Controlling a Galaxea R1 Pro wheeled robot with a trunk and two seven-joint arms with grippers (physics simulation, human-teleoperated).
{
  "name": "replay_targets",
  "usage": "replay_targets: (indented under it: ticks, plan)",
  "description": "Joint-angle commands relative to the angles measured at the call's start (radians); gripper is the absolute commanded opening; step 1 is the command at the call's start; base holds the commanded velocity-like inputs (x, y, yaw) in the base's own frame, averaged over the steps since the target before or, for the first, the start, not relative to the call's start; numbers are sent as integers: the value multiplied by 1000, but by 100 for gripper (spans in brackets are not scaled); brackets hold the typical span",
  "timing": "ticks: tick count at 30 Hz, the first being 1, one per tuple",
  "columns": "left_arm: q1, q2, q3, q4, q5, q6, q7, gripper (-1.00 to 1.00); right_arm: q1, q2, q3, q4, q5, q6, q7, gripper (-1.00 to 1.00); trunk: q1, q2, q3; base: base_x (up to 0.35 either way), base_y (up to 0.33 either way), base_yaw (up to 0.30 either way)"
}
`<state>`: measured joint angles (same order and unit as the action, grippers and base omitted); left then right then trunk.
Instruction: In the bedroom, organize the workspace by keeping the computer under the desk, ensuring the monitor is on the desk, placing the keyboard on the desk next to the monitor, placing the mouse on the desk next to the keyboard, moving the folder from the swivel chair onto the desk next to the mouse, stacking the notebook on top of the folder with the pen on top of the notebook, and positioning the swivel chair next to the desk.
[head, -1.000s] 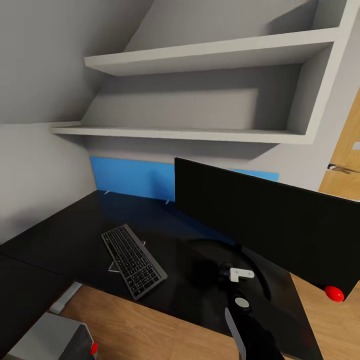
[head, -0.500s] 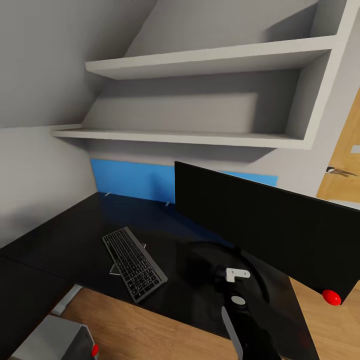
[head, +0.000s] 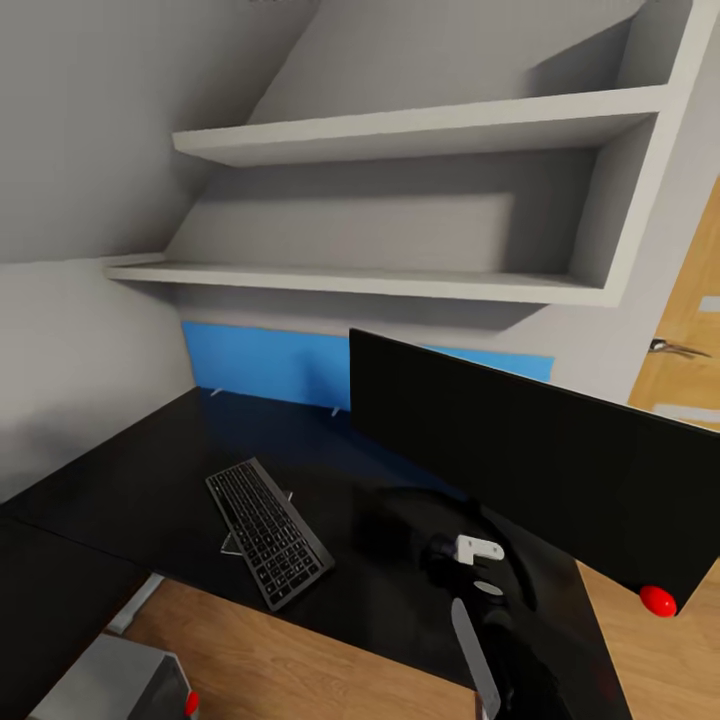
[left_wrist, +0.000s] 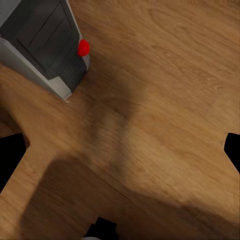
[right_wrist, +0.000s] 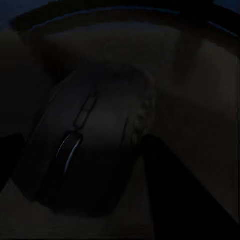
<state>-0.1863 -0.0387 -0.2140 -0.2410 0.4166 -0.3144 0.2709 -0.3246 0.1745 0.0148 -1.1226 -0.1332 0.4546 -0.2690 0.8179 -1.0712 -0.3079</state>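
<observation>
A: From the head camera, what's around the right gripper?

B: It sits low over the desk, just in front of the monitor and inside the curve of its stand. The keyboard lies flat on the desk, well off to the gripper's left. A blue panel stands against the wall beyond it, with grey shelves above. The computer is on the wooden floor at the desk's near edge.

A: And the left wrist camera?

B: The left gripper's dark fingertips stand wide apart over bare floor, the computer off beyond them.

A: The right wrist?

B: Very dark. The mouse lies right at the gripper, one finger beside it. Whether the fingers grip it, I cannot tell
</observation>
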Motion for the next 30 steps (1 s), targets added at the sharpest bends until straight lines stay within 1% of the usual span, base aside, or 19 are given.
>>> replay_targets:
  ticks: [1,4,6,7,8,9,10,11,14,15,16,17,18,22,26,30]
  plan:
    - [-1,0,-8,0,6,-3,7,100,12,0,67,-12,-20,-5,-14,-100,-4,6,2,0,0,0]
    - [-1,0,-9,0,6,-4,7,100,13,0,81,-14,-19,-8,-12,-100,-15,27,11,0,0,37]
    - [-1,1,-9,0,6,-4,7,100,13,0,81,-16,-18,-8,-13,-100,-23,41,18,0,0,186]
    - [-1,-2,-12,0,5,-2,8,100,23,0,79,-60,-17,-4,-15,-100,-27,48,21,0,0,262]
    - [-1,-3,-13,0,4,2,8,100,33,0,79,-78,-16,-3,-15,-100,-31,55,24,0,0,264]
    - [-1,-1,-14,42,4,3,7,100,51,0,79,-120,-15,0,-16,-100,-35,62,26,0,0,245]
    - [-1,-1,-14,65,4,2,6,100,57,0,79,-131,-14,1,-16,-100,-38,69,29,0,0,239]
    - [-1,0,-16,132,1,-2,4,100,80,0,79,-164,-14,2,-16,-100,-42,76,31,0,0,233]
    - [-1,1,-17,188,-6,-12,2,100,108,0,79,-201,-14,2,-16,-100,-54,97,38,0,0,231]
    - [-1,2,-17,195,-8,-14,2,100,112,0,79,-207,-14,2,-16,-100,-58,104,40,0,0,229]
    - [-1,11,-17,204,-11,-17,-4,100,118,0,79,-217,-14,3,-16,-100,-61,111,42,0,0,208]
    - [-1,17,-17,207,-12,-19,-10,100,121,0,79,-221,-14,3,-16,-100,-65,118,45,0,0,179]
    - [-1,27,-17,211,-13,-22,-29,100,124,0,79,-226,-15,3,-16,-100,-69,125,47,0,0,115]
    - [-1,43,-17,217,-14,-28,-93,100,129,0,79,-233,-17,4,-15,-100,-84,153,59,0,0,57]
    - [-1,46,-17,219,-15,-38,-112,100,132,0,80,-234,-18,4,-15,-100,-100,181,71,0,0,15]
    - [-1,48,-15,219,-11,-65,-118,100,134,0,79,-237,-17,5,-15,-100,-115,209,84,0,0,4]
